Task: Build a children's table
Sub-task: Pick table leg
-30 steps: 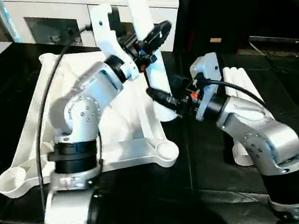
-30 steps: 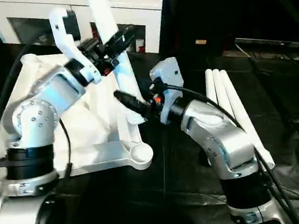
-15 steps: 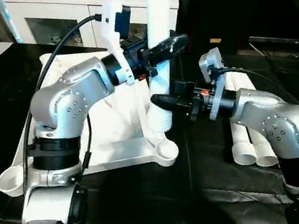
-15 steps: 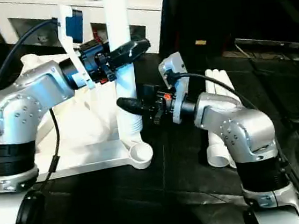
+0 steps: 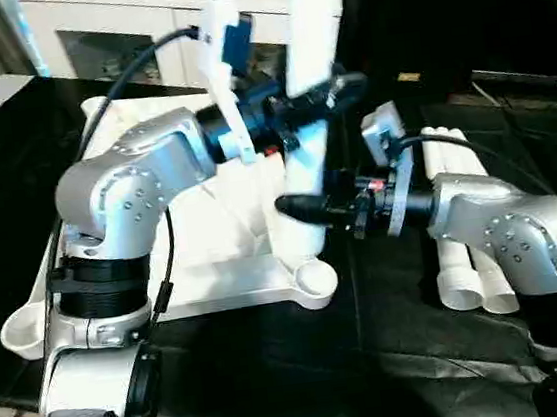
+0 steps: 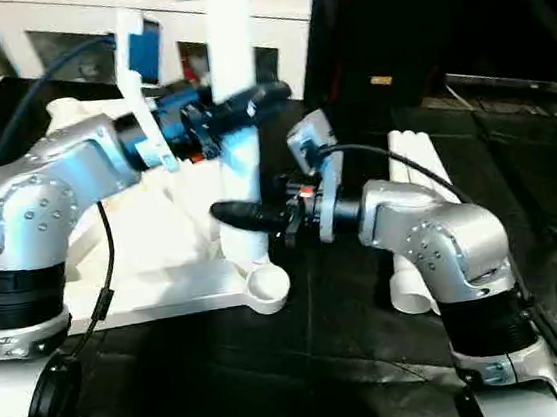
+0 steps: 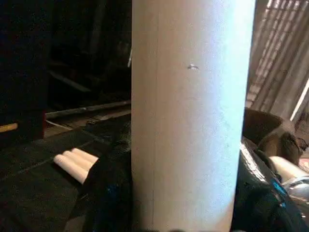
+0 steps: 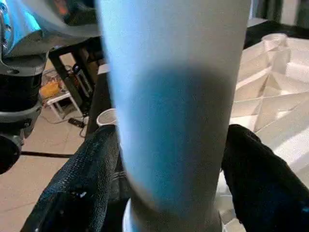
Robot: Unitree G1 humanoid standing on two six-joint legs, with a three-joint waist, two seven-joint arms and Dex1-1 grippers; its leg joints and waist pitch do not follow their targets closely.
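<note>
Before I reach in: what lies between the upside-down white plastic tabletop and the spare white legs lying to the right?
Bare black table surface, crossed above by the right gripper, seen in the left eye view.

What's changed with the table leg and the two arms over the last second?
The leg has swung from leaning to nearly upright, its base now just behind the near corner socket. Both tools, left tool and right tool, remain clamped on it. The spare legs and tabletop stayed put.
</note>
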